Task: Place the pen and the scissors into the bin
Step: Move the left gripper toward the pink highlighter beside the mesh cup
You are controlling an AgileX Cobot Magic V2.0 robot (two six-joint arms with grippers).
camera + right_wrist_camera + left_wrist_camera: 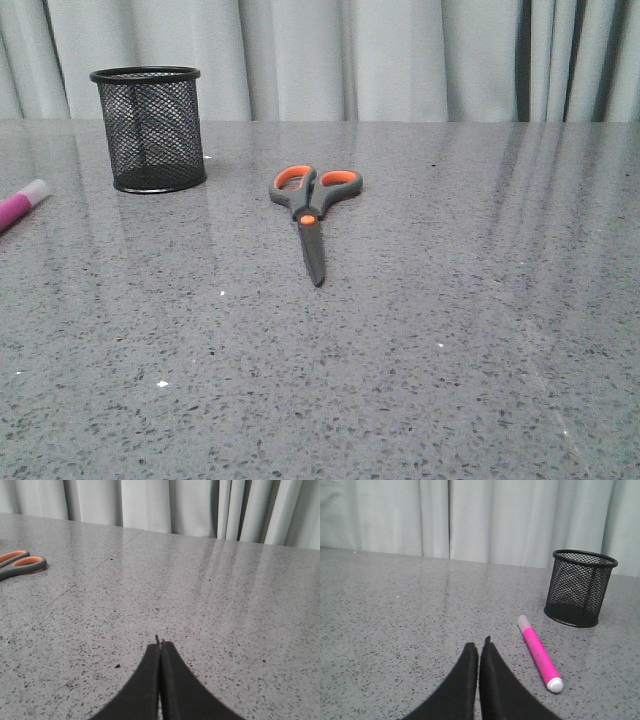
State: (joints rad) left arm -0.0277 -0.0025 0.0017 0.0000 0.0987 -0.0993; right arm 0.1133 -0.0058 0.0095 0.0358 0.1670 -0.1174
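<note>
The grey scissors (312, 205) with orange-lined loops lie flat mid-table, blades pointing toward me; their loops also show in the right wrist view (22, 563). The black mesh bin (148, 128) stands upright at the back left and looks empty; it also shows in the left wrist view (580, 587). The pink pen (22, 205) lies at the table's left edge, partly cut off; in the left wrist view the pen (539, 653) lies flat in front of the bin. My left gripper (479, 647) is shut and empty, beside the pen. My right gripper (160, 646) is shut and empty, well right of the scissors. Neither arm shows in the front view.
The grey speckled table (450, 330) runs back to a pale curtain (400, 55) along its far edge. Nothing else stands on it.
</note>
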